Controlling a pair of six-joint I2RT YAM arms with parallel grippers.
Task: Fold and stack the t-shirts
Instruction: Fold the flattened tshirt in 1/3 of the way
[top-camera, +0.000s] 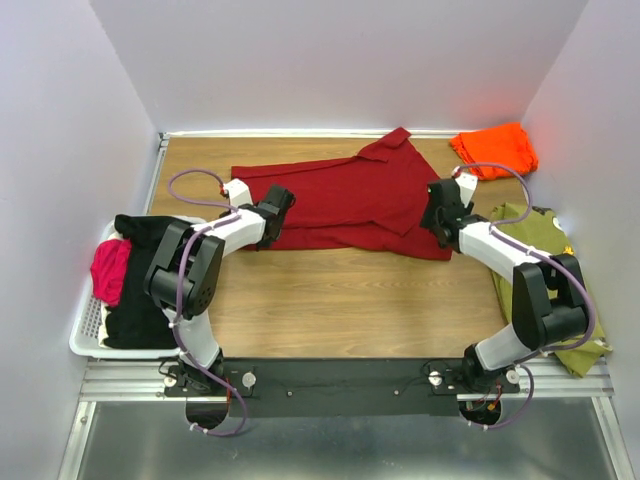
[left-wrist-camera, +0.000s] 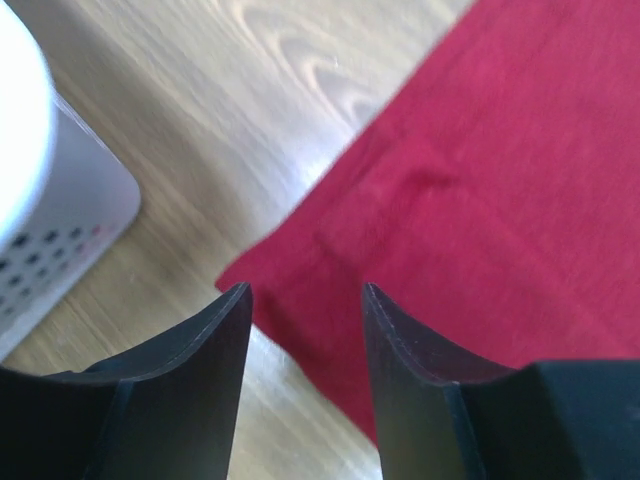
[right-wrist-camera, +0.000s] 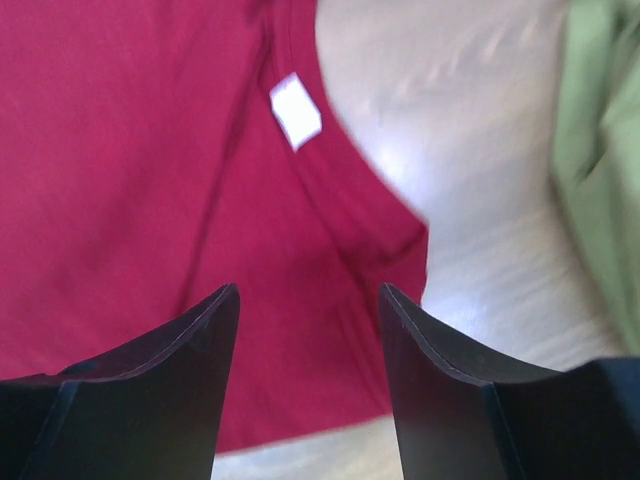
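My left fingers and right fingers are released, empty. The red shirt looks limp, light; I'd pinch its near corners.

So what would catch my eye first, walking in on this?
Most likely the big dark red cloth t-shirt spread across the middle of the wooden table, with the left arm at one end and the right arm at the other, jaws open over its edges. Next, the bright orange folded cloth shirt in the far right corner, and the white plastic basket of black and pink clothes on the left.
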